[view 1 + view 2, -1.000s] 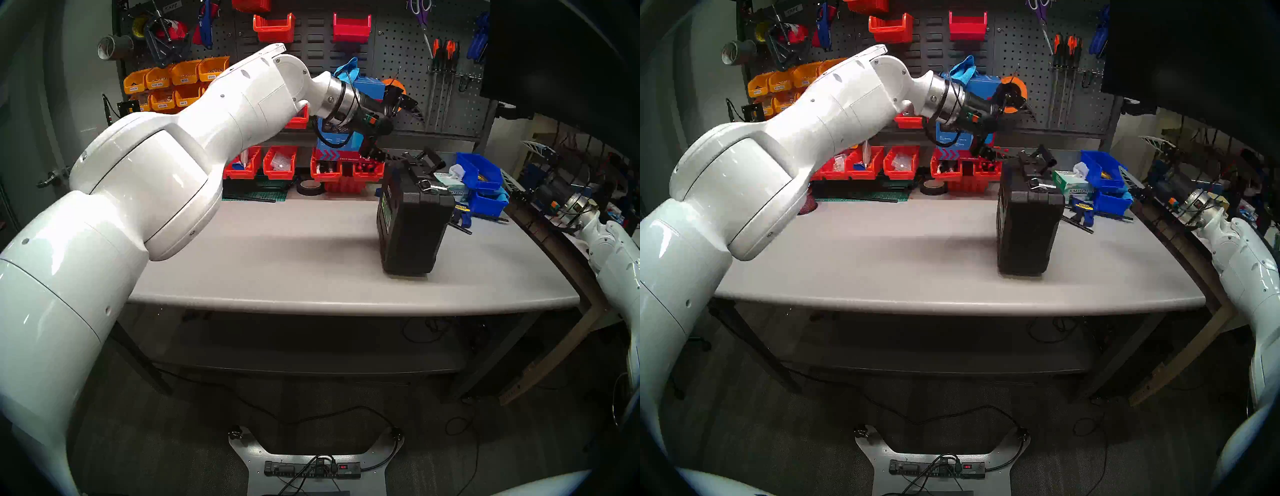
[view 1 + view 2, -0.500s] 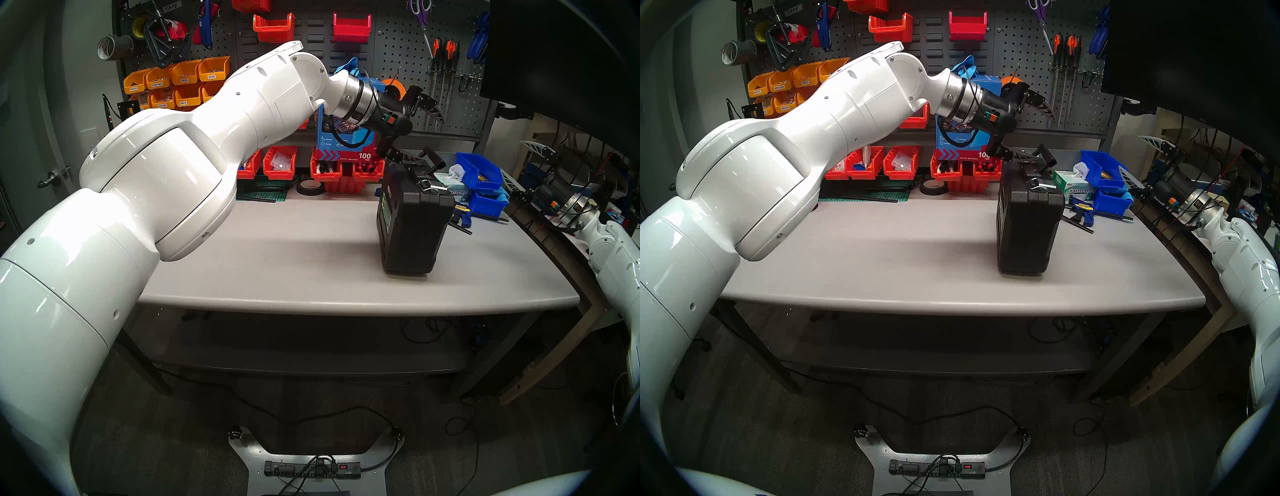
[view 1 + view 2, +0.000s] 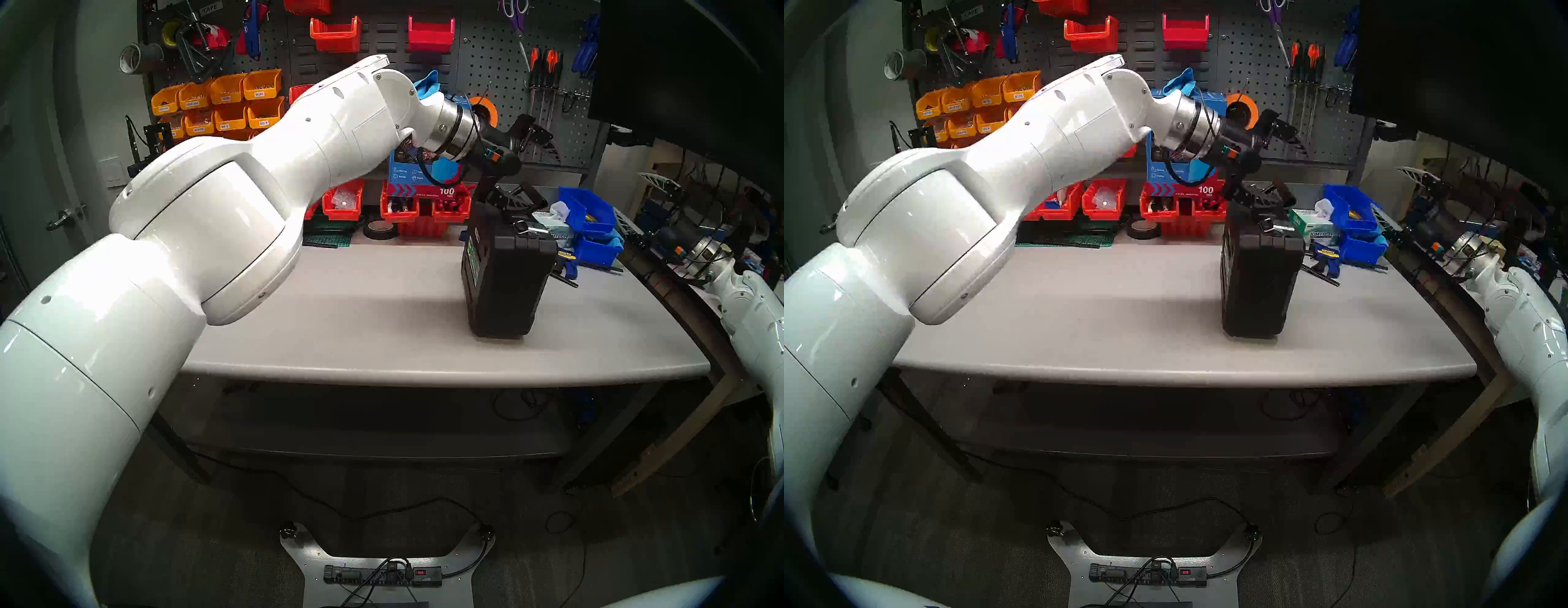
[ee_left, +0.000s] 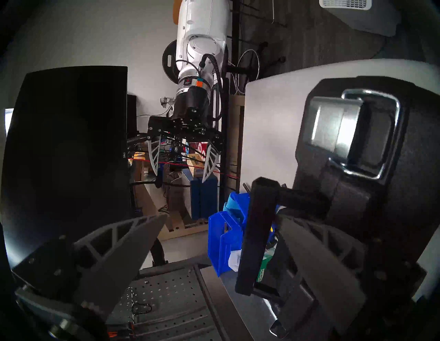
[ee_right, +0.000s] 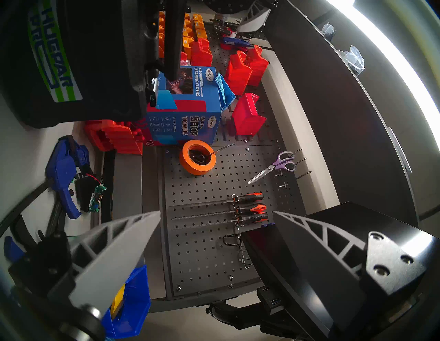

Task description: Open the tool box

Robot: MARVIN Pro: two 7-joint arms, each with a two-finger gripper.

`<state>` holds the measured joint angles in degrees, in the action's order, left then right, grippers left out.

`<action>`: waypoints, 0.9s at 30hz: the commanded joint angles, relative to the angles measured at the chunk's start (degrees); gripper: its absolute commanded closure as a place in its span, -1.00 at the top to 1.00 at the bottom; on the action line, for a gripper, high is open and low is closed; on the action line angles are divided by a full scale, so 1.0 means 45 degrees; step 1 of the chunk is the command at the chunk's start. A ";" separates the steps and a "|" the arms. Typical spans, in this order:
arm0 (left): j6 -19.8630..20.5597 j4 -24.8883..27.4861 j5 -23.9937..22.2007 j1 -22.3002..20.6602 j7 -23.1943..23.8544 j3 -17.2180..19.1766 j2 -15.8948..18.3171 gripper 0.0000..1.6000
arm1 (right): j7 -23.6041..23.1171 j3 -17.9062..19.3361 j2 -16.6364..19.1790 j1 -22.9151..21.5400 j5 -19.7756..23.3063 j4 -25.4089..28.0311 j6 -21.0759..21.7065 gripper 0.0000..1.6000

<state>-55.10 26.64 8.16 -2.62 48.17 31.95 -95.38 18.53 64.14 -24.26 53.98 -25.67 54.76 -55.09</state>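
Note:
The tool box is a black case standing upright on its narrow side at the table's right centre, label side to my left, and shows too in the other head view. Its black handle sticks up on top, with a silver latch nearer the front. My left gripper hangs open over the top, and the handle stands between its fingers, close to one finger. My right gripper is open and holds nothing, off the table's right side.
Blue bins, a tissue box and a blue clamp crowd the table just behind and right of the case. A blue cloths box, red bins and a tape roll line the back. A dark monitor hangs upper right.
My left arm has swung to the right and its open gripper has moved sideways around the case's handle. The case and my right arm have stayed put.

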 commanded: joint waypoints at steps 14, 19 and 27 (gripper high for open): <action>0.0021 -0.0002 0.0055 -0.0184 0.0100 -0.0438 -0.0271 1.00 | 0.0088 0.0092 0.0112 -0.0086 0.0001 0.0042 0.0019 1.00; 0.0021 -0.0056 0.0086 -0.0223 0.0223 -0.0613 -0.0311 1.00 | 0.0086 0.0092 0.0112 -0.0086 0.0003 0.0043 0.0019 1.00; 0.0021 -0.0190 0.0171 -0.0199 0.0278 -0.0821 -0.0330 0.76 | 0.0085 0.0091 0.0111 -0.0087 0.0005 0.0043 0.0019 1.00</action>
<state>-55.08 26.25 8.31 -3.95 48.62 29.50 -96.30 18.53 64.13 -24.26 53.98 -25.63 54.76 -55.09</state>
